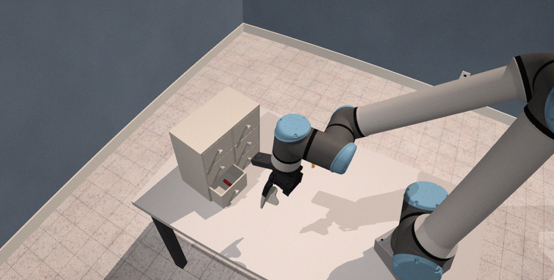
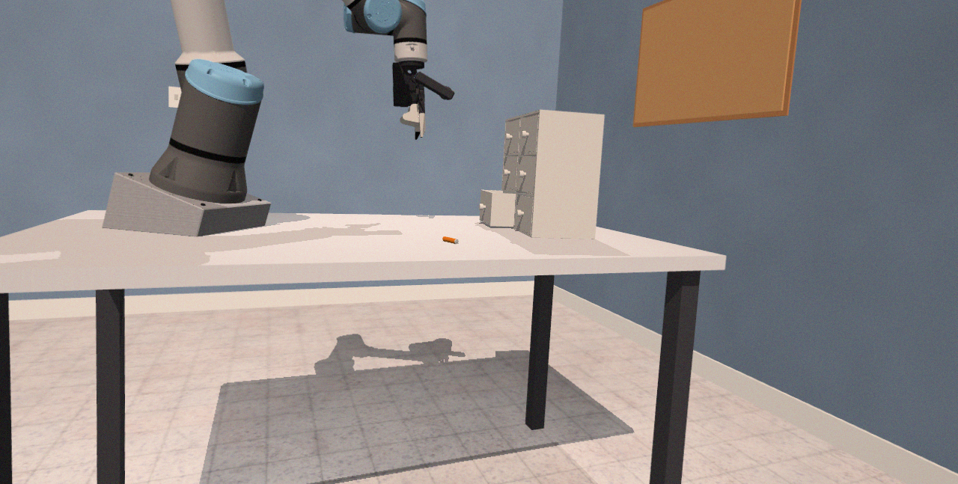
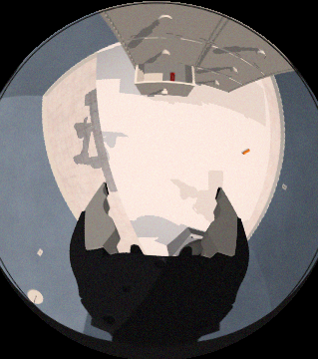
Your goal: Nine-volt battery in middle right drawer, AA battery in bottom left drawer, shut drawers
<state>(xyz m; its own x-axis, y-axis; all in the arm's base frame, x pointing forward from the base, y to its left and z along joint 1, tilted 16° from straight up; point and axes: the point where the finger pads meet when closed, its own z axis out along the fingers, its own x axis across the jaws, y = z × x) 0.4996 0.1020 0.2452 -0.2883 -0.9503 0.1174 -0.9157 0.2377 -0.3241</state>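
Blue-grey walls and a pale tiled floor surround a white dark-legged surface (image 2: 375,259) that carries a cream wooden chest of six small drawers (image 1: 210,125) and the arm's grey base wedge (image 2: 134,213). An orange corkboard (image 2: 720,39) hangs on the side wall.

Hanging high above the surface, in front of the chest, the black two-jaw tool (image 1: 269,194) points downward with its jaws spread wide and nothing between them.

On the chest, the bottom-row left drawer (image 1: 229,185) stands pulled out, and a small red object (image 1: 227,182) lies inside it; whether that is one of the batteries I cannot tell. All other drawers look shut.

A small orange cylinder, probably the AA battery (image 2: 449,239), lies on its side on the surface, well apart from the chest and off to one side of the tool, far below it; in the wrist view it sits to the right (image 3: 246,151).

My judgement is that the step in hand is fetching that cylinder. Doing it well means travelling sideways over it first, turning the jaws across its short axis, then descending straight so it does not roll away.
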